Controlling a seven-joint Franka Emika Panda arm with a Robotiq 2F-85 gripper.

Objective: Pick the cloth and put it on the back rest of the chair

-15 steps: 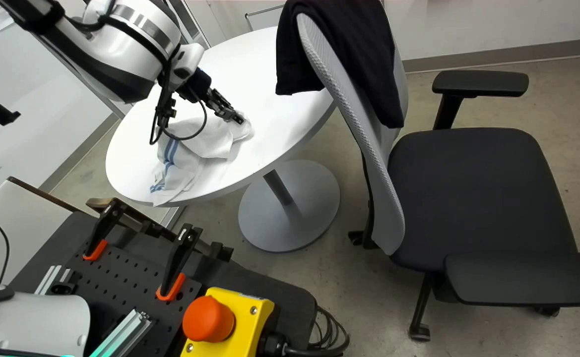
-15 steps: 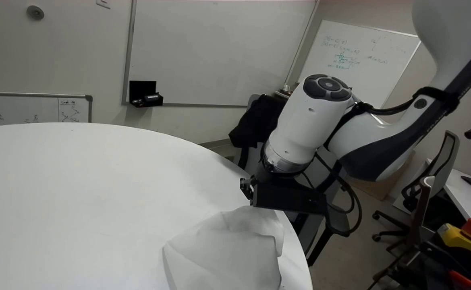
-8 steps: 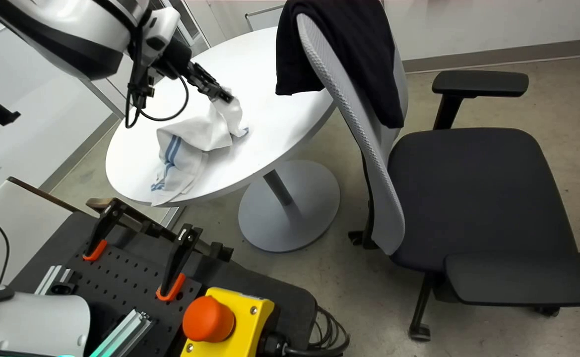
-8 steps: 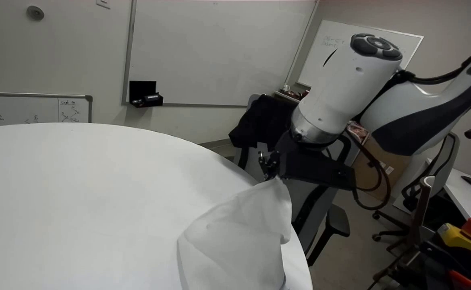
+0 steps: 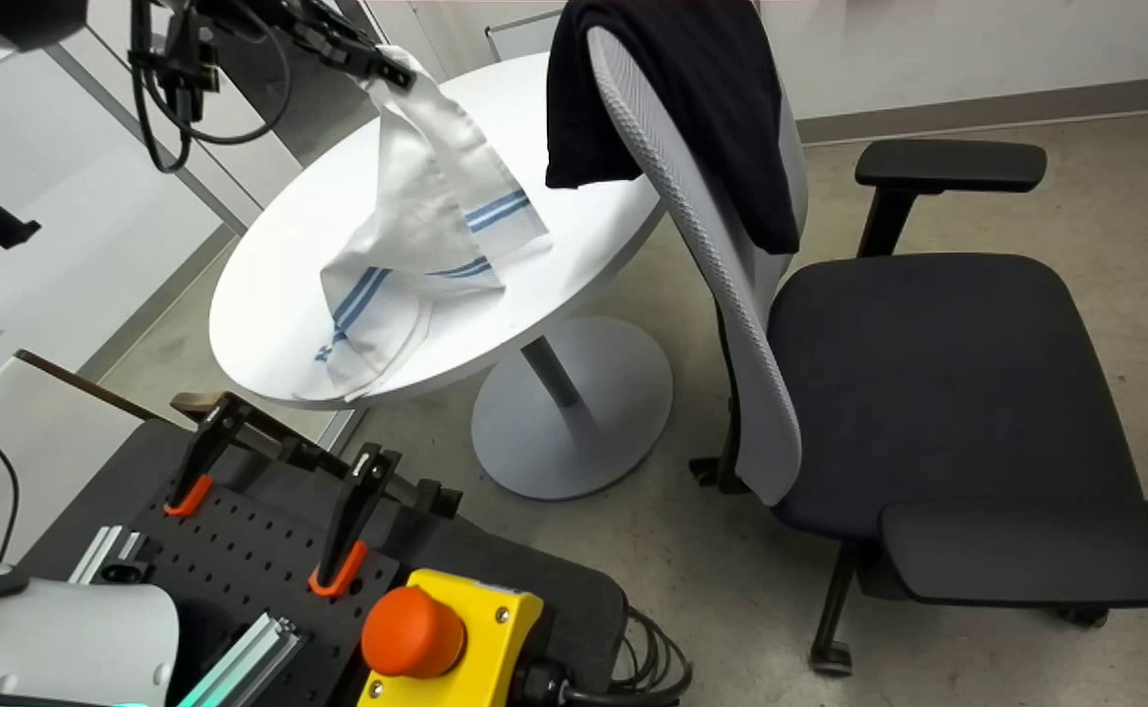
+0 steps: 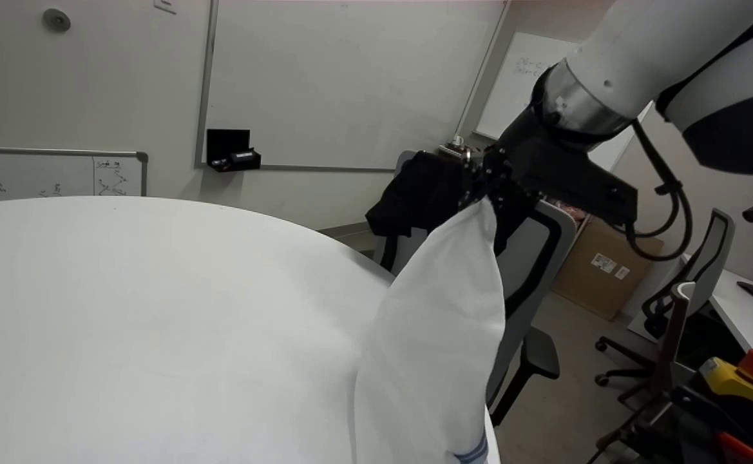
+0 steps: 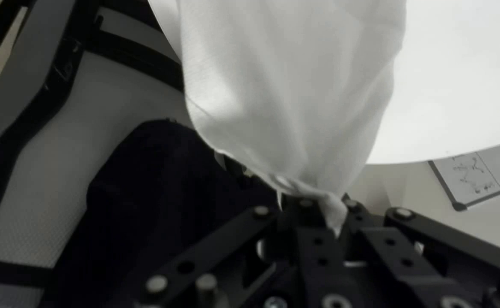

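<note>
The white cloth [image 5: 426, 196] with blue stripes hangs from my gripper [image 5: 395, 71] in an exterior view; its lower part still lies on the round white table [image 5: 269, 265]. It also rises from the table edge in an exterior view [image 6: 434, 335]. In the wrist view my gripper [image 7: 333, 209] is shut on a bunched end of the cloth [image 7: 292, 85]. The chair's grey mesh back rest [image 5: 760, 403] stands beside the table, to the right of the gripper. It shows in the wrist view [image 7: 121, 102] too. A black cloth [image 5: 701, 118] is draped over its top.
The chair has a black seat [image 5: 947, 383] and armrests [image 5: 952, 165]. A dark stand with clamps [image 5: 357, 501] and a yellow box with a red button [image 5: 465, 638] are near the front. A cardboard box [image 6: 601, 270] stands behind the chair.
My gripper has lifted up and away from the table with the cloth's end in it. The cloth has stretched upward and unfolded, showing more stripes. The chair has not moved.
</note>
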